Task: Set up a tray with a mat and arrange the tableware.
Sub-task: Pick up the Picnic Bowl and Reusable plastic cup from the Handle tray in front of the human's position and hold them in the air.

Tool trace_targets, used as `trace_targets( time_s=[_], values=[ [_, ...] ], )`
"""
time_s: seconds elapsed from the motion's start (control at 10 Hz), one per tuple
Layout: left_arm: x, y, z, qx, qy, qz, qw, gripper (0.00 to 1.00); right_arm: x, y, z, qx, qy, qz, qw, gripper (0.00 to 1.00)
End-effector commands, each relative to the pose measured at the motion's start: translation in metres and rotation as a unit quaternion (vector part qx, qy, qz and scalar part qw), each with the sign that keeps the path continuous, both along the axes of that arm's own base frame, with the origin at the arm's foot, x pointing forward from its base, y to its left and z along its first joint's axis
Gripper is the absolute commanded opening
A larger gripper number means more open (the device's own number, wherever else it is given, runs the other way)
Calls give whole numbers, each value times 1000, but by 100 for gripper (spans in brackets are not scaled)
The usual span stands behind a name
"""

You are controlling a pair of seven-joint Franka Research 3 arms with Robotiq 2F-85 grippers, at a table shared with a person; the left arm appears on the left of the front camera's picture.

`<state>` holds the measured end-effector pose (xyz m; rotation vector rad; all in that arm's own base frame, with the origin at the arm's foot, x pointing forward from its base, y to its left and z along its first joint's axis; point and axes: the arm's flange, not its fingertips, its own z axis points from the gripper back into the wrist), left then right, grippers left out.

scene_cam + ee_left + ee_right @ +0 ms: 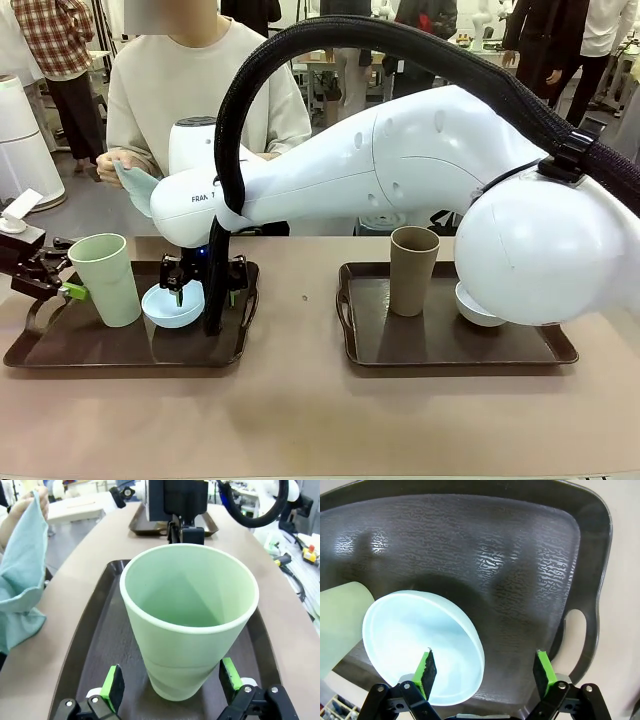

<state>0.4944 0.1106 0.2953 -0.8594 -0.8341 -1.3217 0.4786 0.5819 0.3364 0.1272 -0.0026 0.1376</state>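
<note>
On the left tray (pixel 60 350) stand a pale green tumbler (pixel 105 280) and a light blue bowl (pixel 172 308). My left gripper (pixel 70 291) is open at the tray's left end. In its wrist view the gripper (pixel 172 680) has a pad on each side of the green tumbler (pixel 190 620), low down. My right arm reaches across, and its gripper (pixel 207 285) hangs open over the bowl. There the right gripper (pixel 485 672) straddles the rim of the blue bowl (pixel 420 645). A person holds a pale teal mat (pixel 135 185), also visible as folded cloth (pixel 20 580).
The right tray (pixel 450 350) carries a brown tumbler (pixel 413 270) and a whitish bowl (pixel 478 310), partly hidden by my right arm. The person sits at the far edge behind the left tray. Bare tabletop lies between the trays and along the near edge.
</note>
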Motion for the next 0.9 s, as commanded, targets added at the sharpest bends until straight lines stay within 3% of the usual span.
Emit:
trace_targets(
  time_s=[0.0, 0.4, 0.8],
  values=[
    [-8, -9, -2, -7, -4, -25, 1000, 100, -1, -1, -3, 13, 10, 2, 1000, 100],
    [-8, -27, -12, -28, 4, -61, 998, 100, 1, 0, -4, 15, 14, -2, 1000, 100],
    [-7, -35, -27, -12, 4, -64, 998, 100, 0, 2, -5, 17, 16, -2, 1000, 100]
  ],
)
